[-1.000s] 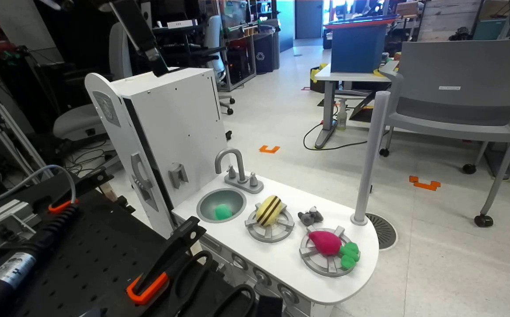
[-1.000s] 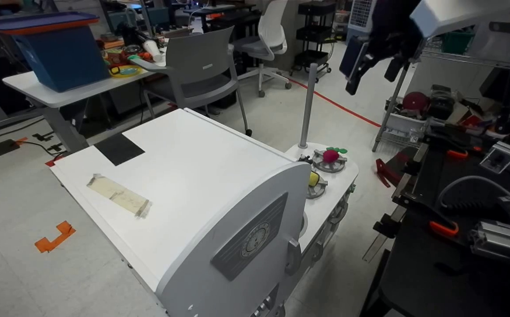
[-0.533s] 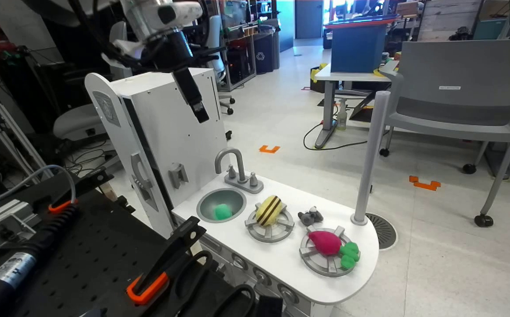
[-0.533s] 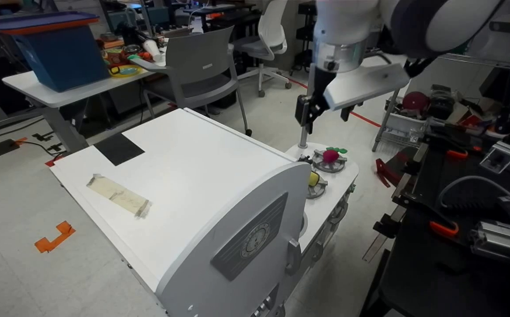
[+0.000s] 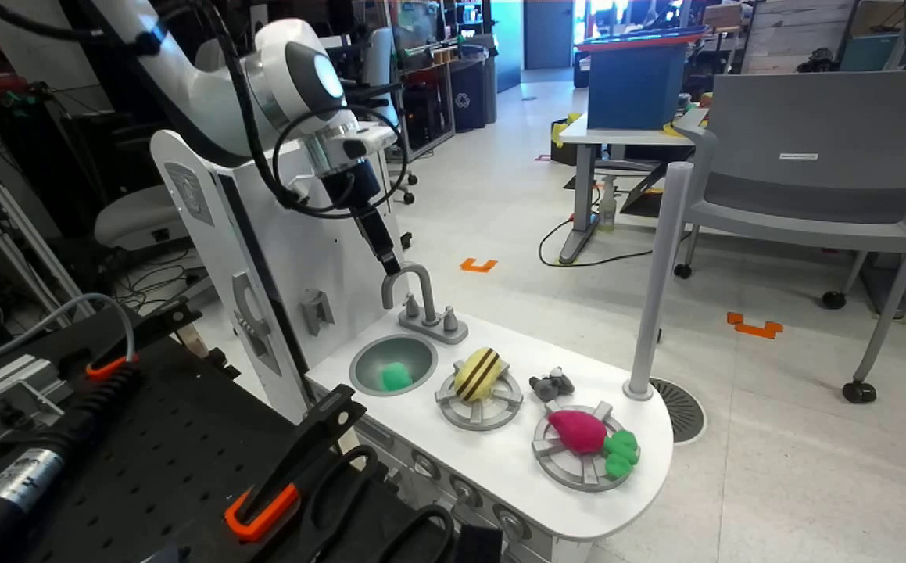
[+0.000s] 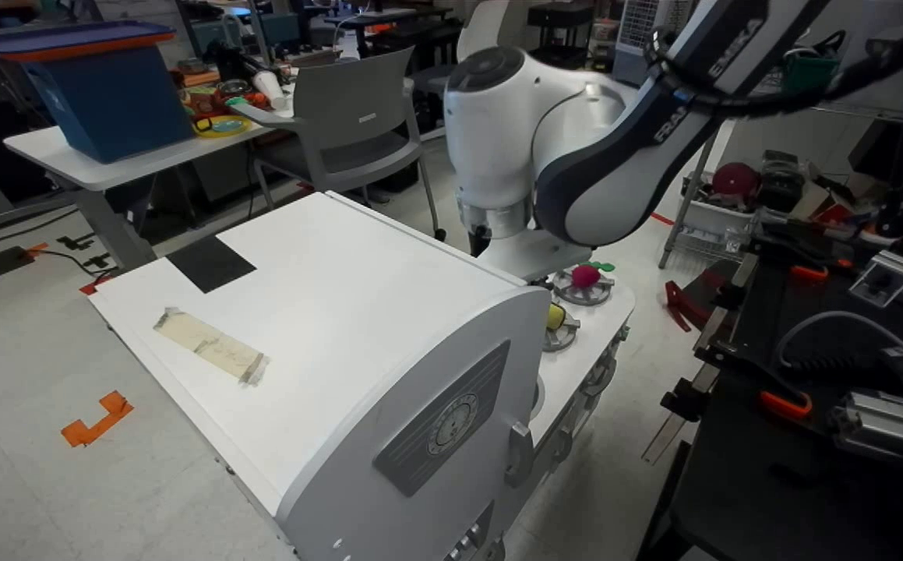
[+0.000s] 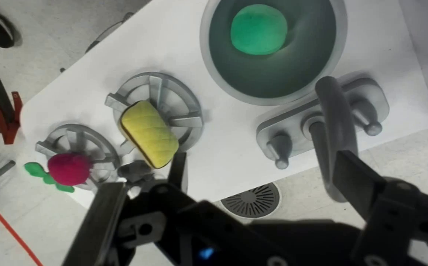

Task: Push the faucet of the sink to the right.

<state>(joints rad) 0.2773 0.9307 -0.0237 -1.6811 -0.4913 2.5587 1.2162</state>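
The grey faucet (image 5: 425, 291) stands on its base behind the sink (image 5: 419, 357), with its arched spout hooked toward the basin. Both also show in the wrist view, the faucet (image 7: 335, 111) at right and the sink (image 7: 273, 83) above it. A green ball (image 5: 395, 376) lies in the sink. My gripper (image 5: 390, 264) is at the top of the spout in an exterior view. In the wrist view my gripper (image 7: 262, 157) is open and empty; its right finger overlaps the spout's arch, and I cannot tell if they touch. The white cabinet hides the faucet in an exterior view.
The white cabinet (image 6: 342, 312) rises beside the sink. On the countertop are a yellow striped toy (image 5: 478, 374) and a pink toy (image 5: 578, 431) on grey burners, and a small grey toy (image 5: 552, 384). A tall grey pole (image 5: 662, 281) stands at the far end.
The arm has swung in over the toy kitchen. My gripper has come down from above the cabinet to the faucet's top. The faucet and the toys have not visibly moved.
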